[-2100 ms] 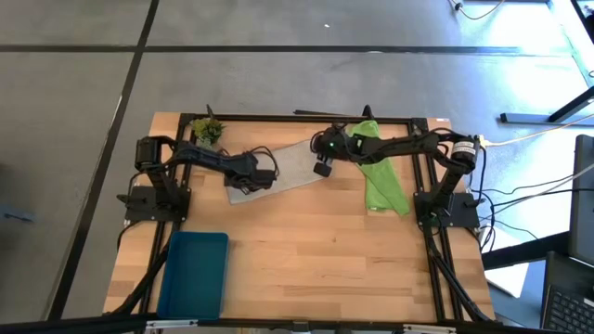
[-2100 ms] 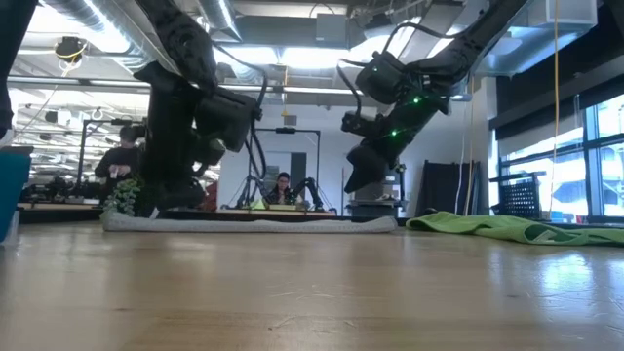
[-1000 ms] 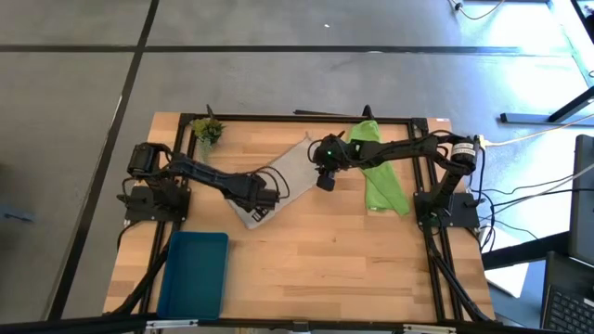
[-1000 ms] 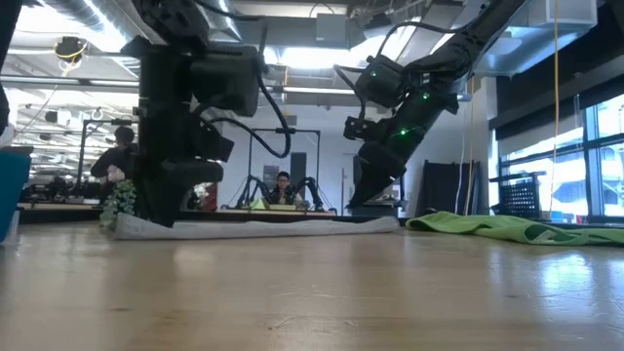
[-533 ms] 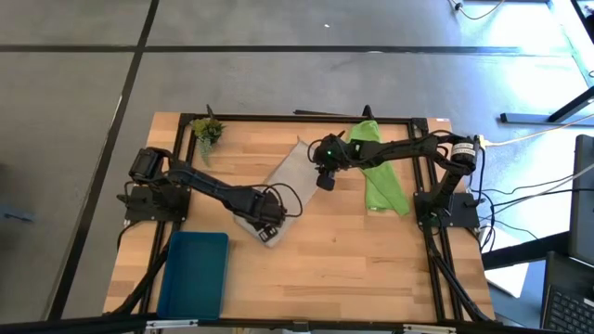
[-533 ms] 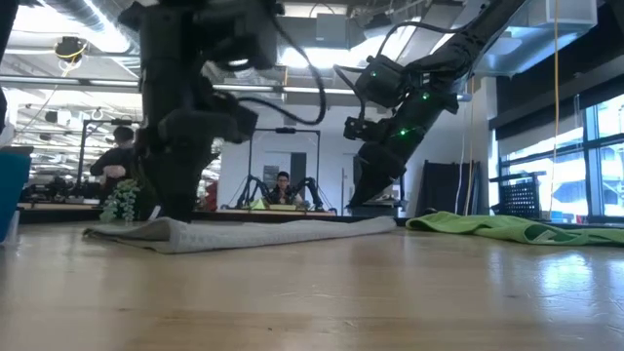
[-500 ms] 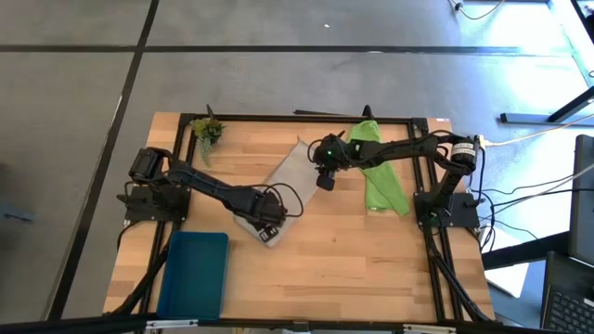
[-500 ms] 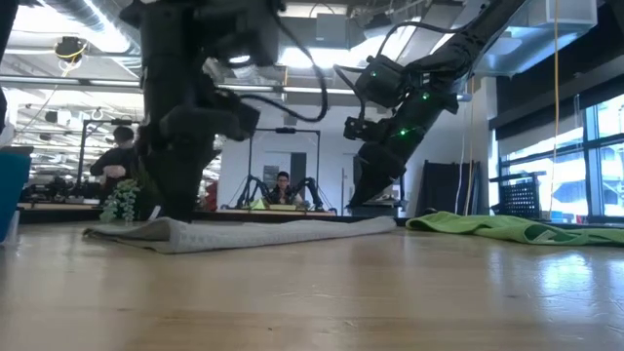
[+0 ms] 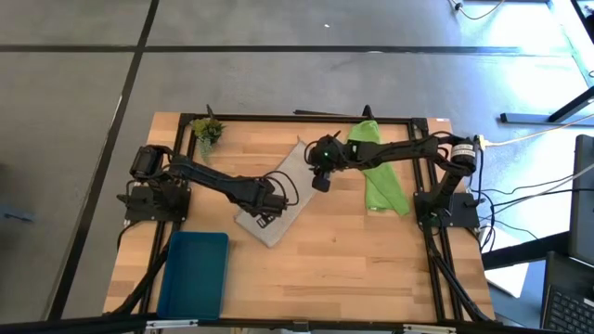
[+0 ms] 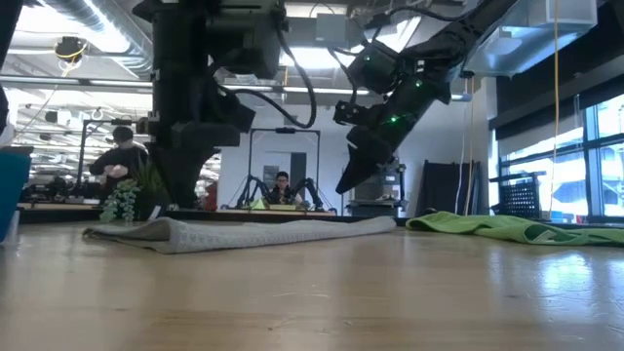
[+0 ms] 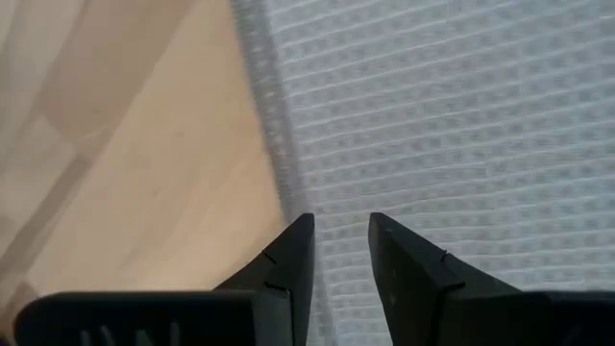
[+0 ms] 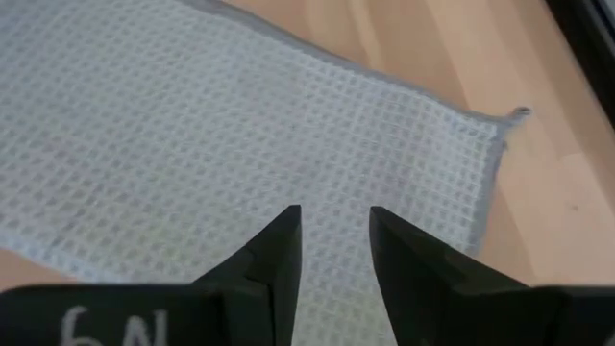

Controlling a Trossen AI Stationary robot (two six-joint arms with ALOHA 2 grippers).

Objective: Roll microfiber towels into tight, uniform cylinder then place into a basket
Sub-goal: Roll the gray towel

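Observation:
The light grey towel (image 9: 288, 172) lies flat and unrolled on the table, slanting from the far middle toward the near edge. My left gripper (image 9: 264, 215) hangs just above its near end, by the hemmed edge (image 11: 269, 125). Its fingers (image 11: 338, 226) point down, a narrow gap apart, with nothing between them. My right gripper (image 9: 319, 184) hovers open over the towel's far end (image 12: 192, 125), clear of it (image 10: 346, 185). The lime green towel (image 9: 382, 186) lies crumpled at the far right. The teal basket (image 9: 195, 274) sits at the near left.
A small green plant sprig (image 9: 208, 130) stands at the far left corner. A black frame (image 9: 278, 118) runs along the table's far and side edges. Bare wood (image 9: 353, 260) stretches between the grey towel, the basket and the near edge. People sit in the room beyond (image 10: 283, 187).
My left gripper went toward the near edge, drawing the grey towel's near end with it. The towel swung about its far end, which stayed put. The gripper then rose off the cloth and drew back a little. My right gripper has shifted slightly above the far end.

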